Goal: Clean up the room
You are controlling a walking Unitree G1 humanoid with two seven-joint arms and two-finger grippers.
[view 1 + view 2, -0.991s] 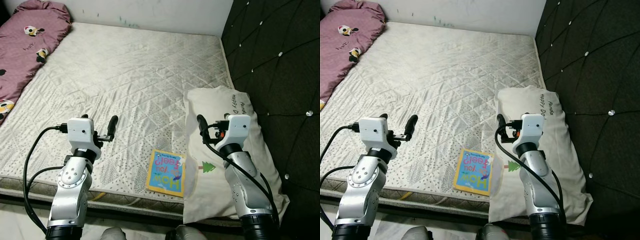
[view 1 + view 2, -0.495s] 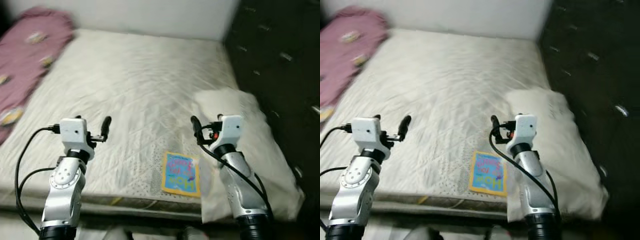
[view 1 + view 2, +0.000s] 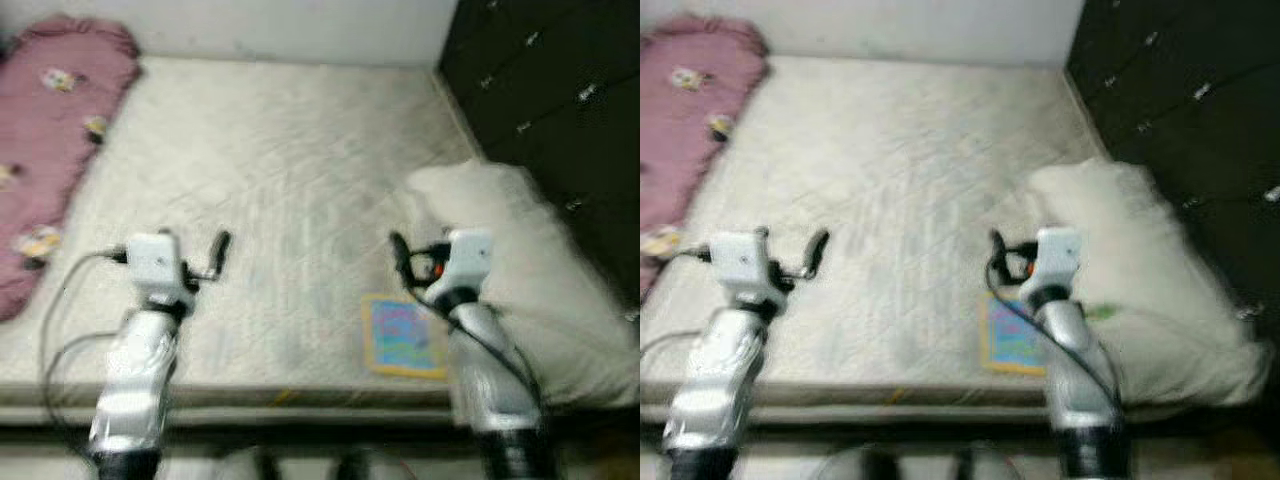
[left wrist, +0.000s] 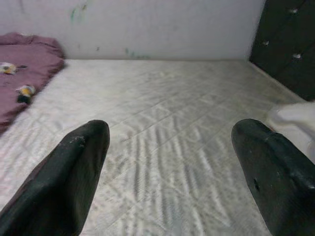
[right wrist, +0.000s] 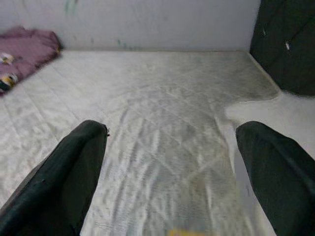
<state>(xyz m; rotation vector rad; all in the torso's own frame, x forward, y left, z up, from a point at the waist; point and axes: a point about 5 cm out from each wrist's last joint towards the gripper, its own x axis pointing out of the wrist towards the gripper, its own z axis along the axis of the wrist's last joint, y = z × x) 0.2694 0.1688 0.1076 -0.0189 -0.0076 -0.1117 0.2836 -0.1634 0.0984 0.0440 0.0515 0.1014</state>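
Note:
A thin book (image 3: 405,337) with a blue cover and yellow border lies flat near the mattress's front edge, its right side against a white pillow (image 3: 530,270). My right gripper (image 3: 398,250) is raised just above and behind the book, open and holding nothing. My left gripper (image 3: 221,248) is raised over bare mattress (image 3: 290,170) to the left, also open and holding nothing. In both wrist views the black fingers (image 4: 78,167) (image 5: 74,167) stand wide apart over the quilted sheet. The head views are blurred.
A maroon blanket (image 3: 50,130) with cartoon prints lies along the bed's left side. A black tufted headboard (image 3: 540,90) rises on the right behind the pillow. A pale wall (image 3: 280,20) closes the far side. The mattress's front edge (image 3: 290,395) runs below my arms.
The whole picture has shifted and blurred, so the camera has moved; the book and pillow now sit further right. Both arms keep the same raised pose with fingers apart.

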